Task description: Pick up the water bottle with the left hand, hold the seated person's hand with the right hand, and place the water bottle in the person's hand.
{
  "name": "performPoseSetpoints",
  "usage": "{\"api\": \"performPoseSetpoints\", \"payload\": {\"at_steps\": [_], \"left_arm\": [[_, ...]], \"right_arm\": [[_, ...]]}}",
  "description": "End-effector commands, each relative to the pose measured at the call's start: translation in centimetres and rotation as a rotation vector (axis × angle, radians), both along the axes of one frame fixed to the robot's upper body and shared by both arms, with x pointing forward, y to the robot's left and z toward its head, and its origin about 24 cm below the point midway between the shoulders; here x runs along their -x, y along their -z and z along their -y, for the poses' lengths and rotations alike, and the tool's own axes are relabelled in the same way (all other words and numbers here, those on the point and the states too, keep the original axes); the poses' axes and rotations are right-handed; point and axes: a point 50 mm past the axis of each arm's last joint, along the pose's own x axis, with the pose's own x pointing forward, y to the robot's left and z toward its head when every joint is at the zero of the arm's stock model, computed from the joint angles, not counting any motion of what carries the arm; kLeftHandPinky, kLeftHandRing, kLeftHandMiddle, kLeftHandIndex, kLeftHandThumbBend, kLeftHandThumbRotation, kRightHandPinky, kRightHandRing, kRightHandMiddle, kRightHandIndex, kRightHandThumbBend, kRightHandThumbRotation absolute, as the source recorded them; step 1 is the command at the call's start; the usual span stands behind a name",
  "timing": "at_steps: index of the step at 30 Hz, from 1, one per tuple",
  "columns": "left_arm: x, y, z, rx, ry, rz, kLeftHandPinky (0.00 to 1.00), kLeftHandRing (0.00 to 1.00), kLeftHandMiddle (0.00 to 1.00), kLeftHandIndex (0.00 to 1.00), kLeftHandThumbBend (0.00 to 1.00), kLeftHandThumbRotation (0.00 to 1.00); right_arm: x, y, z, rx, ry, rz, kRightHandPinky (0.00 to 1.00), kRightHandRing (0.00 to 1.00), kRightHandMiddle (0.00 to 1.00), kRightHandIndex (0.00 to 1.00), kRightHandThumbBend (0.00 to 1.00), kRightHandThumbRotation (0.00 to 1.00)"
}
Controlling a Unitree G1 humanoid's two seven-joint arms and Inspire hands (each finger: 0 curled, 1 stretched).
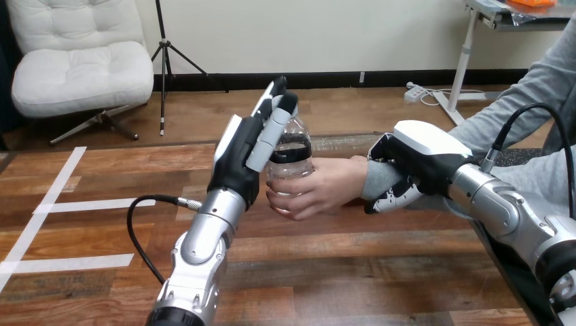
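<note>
two hands meet on the water bottle (291, 161) above the surface (339, 272): the person's hand (319, 190) grips its body, and the left hand (239, 155) rests nearly straight fingers (266, 141) against its top. the right hand (416, 157) curls round the person's wrist (375, 180).

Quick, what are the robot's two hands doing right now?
Left hand: open, straight fingers against the water bottle, which the person's hand grips.
Right hand: shut on the person's wrist.

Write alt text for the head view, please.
The person's hand grips the water bottle above the table, while the left robot hand rests straight fingers against its upper part. The right robot hand curls round the person's wrist.
</note>
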Motion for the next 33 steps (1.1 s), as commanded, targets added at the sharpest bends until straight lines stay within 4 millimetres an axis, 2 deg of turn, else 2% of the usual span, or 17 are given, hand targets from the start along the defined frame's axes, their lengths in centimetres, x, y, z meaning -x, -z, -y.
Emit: {"api": "performPoseSetpoints", "payload": {"at_steps": [1, 8, 11, 12, 20, 21, 29, 30, 33], "left_arm": [[-0.3, -2.1, -1.2, 0.022, -0.016, 0.086, 1.00, 1.00, 1.00, 0.99, 1.00, 0.99], [-0.1, -2.2, -2.1, 0.052, -0.026, 0.086, 1.00, 1.00, 1.00, 1.00, 1.00, 1.00], [-0.1, -2.2, -2.3, 0.061, -0.034, 0.078, 1.00, 1.00, 1.00, 1.00, 1.00, 1.00], [-0.1, -2.2, -2.4, 0.057, -0.033, 0.080, 1.00, 1.00, 1.00, 1.00, 1.00, 1.00], [0.0, -2.1, -3.1, 0.067, -0.046, 0.069, 1.00, 1.00, 1.00, 1.00, 1.00, 1.00], [0.0, -2.1, -3.1, 0.068, -0.047, 0.067, 1.00, 1.00, 1.00, 1.00, 1.00, 1.00], [0.1, -2.1, -3.5, 0.065, -0.055, 0.060, 1.00, 1.00, 1.00, 1.00, 1.00, 1.00], [0.1, -2.1, -3.5, 0.065, -0.056, 0.059, 1.00, 1.00, 1.00, 1.00, 1.00, 1.00], [0.2, -2.0, -3.6, 0.063, -0.058, 0.059, 1.00, 1.00, 1.00, 1.00, 1.00, 1.00]], "right_arm": [[-2.2, -5.5, -1.8, -0.085, -0.043, 0.183, 0.19, 0.23, 0.30, 0.32, 0.64, 0.00], [-2.2, -5.6, -1.7, -0.073, -0.042, 0.167, 0.23, 0.28, 0.34, 0.36, 0.65, 0.07], [-2.3, -5.6, -1.6, -0.069, -0.037, 0.152, 0.28, 0.33, 0.39, 0.40, 0.67, 0.14], [-2.3, -5.6, -1.5, -0.064, -0.038, 0.152, 0.32, 0.37, 0.42, 0.43, 0.68, 0.19], [-2.2, -5.2, -1.2, -0.032, -0.031, 0.149, 0.45, 0.48, 0.52, 0.53, 0.77, 0.42], [-2.2, -5.2, -1.2, -0.028, -0.028, 0.147, 0.48, 0.51, 0.55, 0.56, 0.81, 0.49], [-2.2, -4.9, -0.9, 0.017, -0.022, 0.131, 0.56, 0.61, 0.63, 0.64, 0.95, 0.70], [-2.3, -4.9, -0.9, 0.025, -0.023, 0.126, 0.59, 0.64, 0.66, 0.67, 0.97, 0.76], [-2.3, -4.8, -0.8, 0.047, -0.024, 0.123, 0.61, 0.67, 0.69, 0.69, 0.98, 0.82]]}}
